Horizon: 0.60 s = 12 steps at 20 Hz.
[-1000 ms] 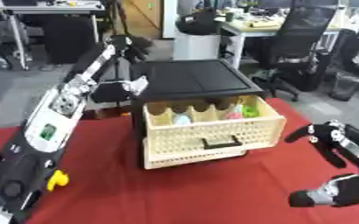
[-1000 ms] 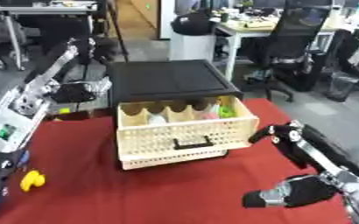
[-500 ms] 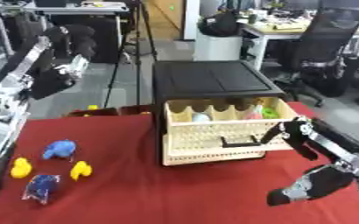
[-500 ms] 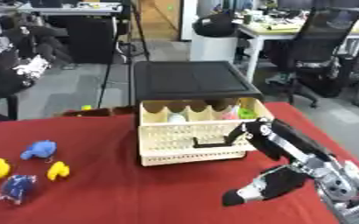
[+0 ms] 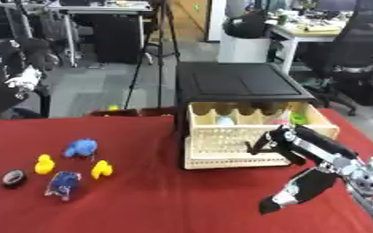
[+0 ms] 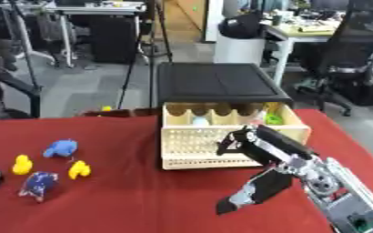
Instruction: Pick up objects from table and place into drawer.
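Two yellow ducks left; right hand at open drawer.

Cream drawer stands pulled open under a black cabinet, small things inside; on the red table's left lie a blue toy, two yellow ducks, a blue packet, a dark ring.

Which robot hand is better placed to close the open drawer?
The right, probably. The right robot hand is already at the front of the open drawer. The left robot hand is raised at the far left edge, away from the drawer and above the toys.
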### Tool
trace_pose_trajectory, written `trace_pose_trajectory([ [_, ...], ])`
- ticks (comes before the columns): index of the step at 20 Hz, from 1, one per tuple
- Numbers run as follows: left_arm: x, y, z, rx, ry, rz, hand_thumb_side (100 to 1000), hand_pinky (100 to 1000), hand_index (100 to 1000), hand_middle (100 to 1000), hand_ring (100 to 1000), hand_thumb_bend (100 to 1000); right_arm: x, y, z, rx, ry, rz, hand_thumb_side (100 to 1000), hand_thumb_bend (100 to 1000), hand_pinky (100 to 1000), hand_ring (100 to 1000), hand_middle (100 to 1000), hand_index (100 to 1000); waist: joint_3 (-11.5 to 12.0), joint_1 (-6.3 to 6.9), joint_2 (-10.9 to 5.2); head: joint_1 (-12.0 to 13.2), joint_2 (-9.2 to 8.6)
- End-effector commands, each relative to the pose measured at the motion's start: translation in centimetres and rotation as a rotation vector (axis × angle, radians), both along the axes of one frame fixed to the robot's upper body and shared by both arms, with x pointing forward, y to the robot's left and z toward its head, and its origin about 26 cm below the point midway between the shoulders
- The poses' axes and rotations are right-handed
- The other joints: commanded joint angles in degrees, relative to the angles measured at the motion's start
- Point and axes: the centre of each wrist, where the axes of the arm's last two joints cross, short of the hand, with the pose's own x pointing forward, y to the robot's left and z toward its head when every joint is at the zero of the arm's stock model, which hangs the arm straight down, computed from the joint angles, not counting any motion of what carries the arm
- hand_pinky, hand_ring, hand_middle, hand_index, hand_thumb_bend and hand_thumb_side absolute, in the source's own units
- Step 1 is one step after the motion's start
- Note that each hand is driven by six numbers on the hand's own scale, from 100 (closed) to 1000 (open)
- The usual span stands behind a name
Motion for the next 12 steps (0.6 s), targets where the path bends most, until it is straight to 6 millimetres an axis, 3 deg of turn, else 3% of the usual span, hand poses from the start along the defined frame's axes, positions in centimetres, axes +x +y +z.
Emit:
trace_pose_trajectory([
  [1,-0.57,0.91,1.53,0.007,-0.036,0.021,553,611,816,625,641,100,0.43,0.12,0.64,-0.025,-0.015,0.013,512,1000,100,100,114,661,0.3,0.24,-0.84,-0.3,0.27],
  [12,-0.98,1.37,1.15,-0.016,-0.026,0.033,572,611,816,625,640,100,0.66,0.33,-0.04,-0.065,0.006,0.035,495,1000,100,100,113,592,1.5,0.53,-0.96,-0.6,0.3],
])
